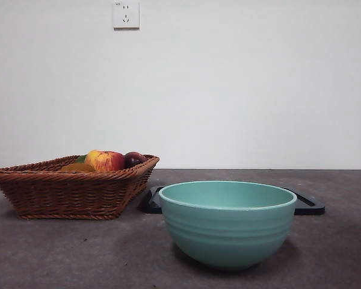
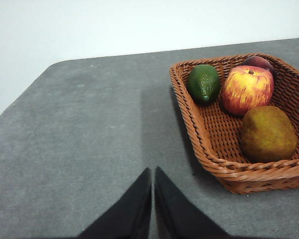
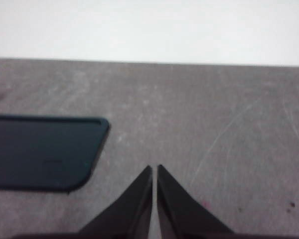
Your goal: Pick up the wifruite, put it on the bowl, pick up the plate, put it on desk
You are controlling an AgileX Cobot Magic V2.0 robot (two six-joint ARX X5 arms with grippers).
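The wifruite (image 2: 268, 133) is a dull brown oval fruit lying in the brown wicker basket (image 2: 214, 154); in the front view only its top (image 1: 78, 167) shows over the rim. The mint-green bowl (image 1: 227, 221) stands empty on the desk (image 1: 78, 253), near the front and right of the basket. Behind the bowl lies the plate (image 1: 310, 205), a flat glossy black tray, also seen as a plate (image 3: 40, 152) in the right wrist view. My left gripper (image 2: 153, 170) is shut and empty above the desk beside the basket. My right gripper (image 3: 154, 167) is shut and empty beside the plate.
The basket (image 1: 66, 192) also holds a red-and-yellow apple (image 2: 247, 88), a green avocado (image 2: 204, 82) and a dark plum (image 2: 259, 61). A white wall with a socket (image 1: 126, 14) backs the desk. Neither arm shows in the front view.
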